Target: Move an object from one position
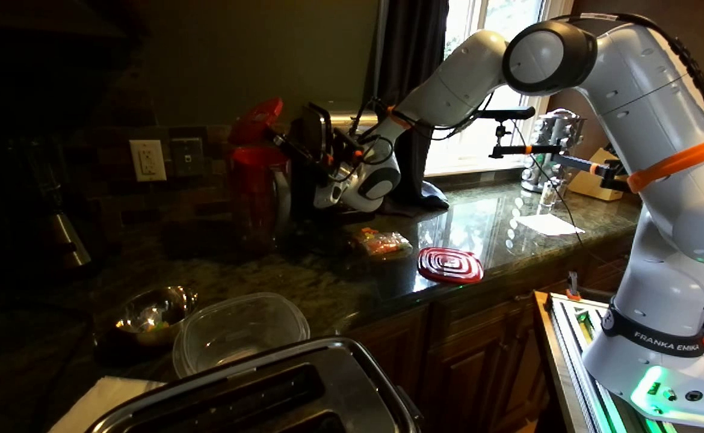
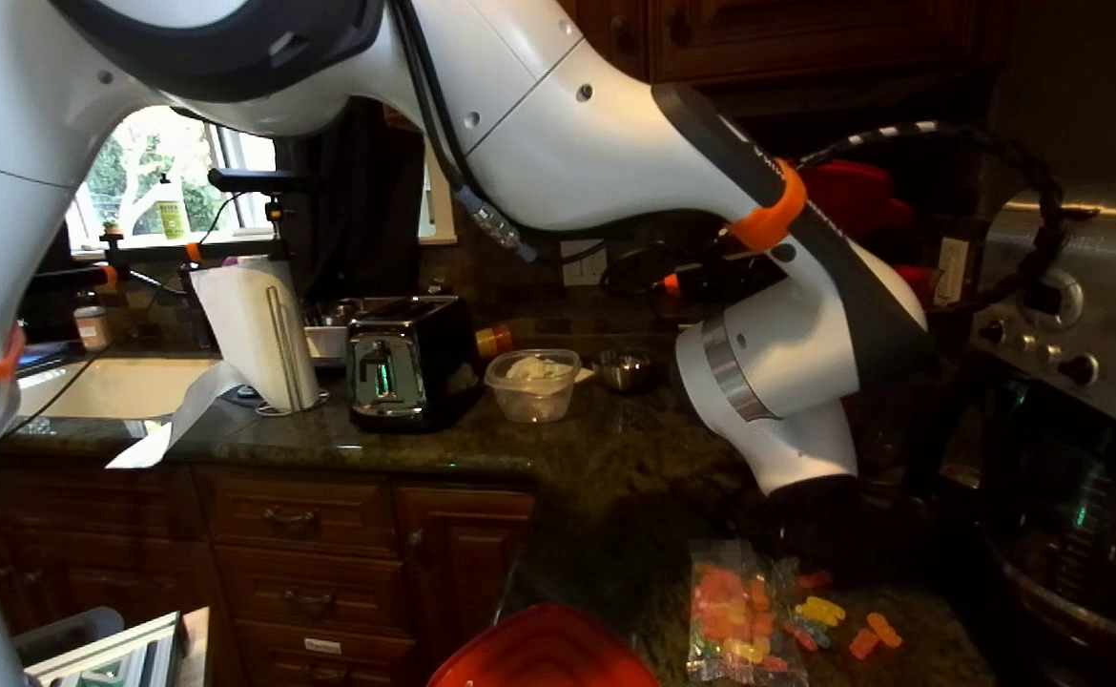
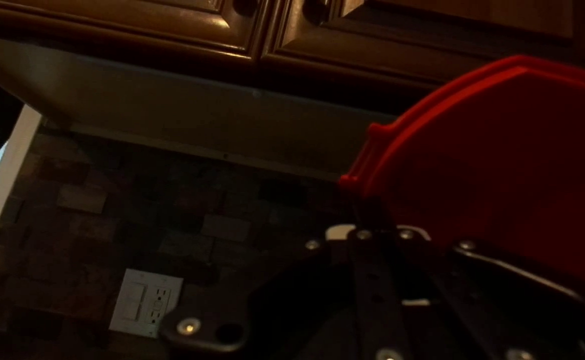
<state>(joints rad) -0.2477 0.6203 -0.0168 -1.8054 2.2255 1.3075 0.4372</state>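
Wrist view: my pincer (image 3: 374,217) pinches red lid (image 3: 497,150) by its edge.
Open left: tiled backsplash (image 3: 227,227).
Rim: raised, curved plastic.

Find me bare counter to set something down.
Bare: counter between clear tub and red ringed lid; also, despite glare, apparently between lid and white sheet. Crowded: toaster, tub and metal bowl bunched together; gummies beside candy bag.
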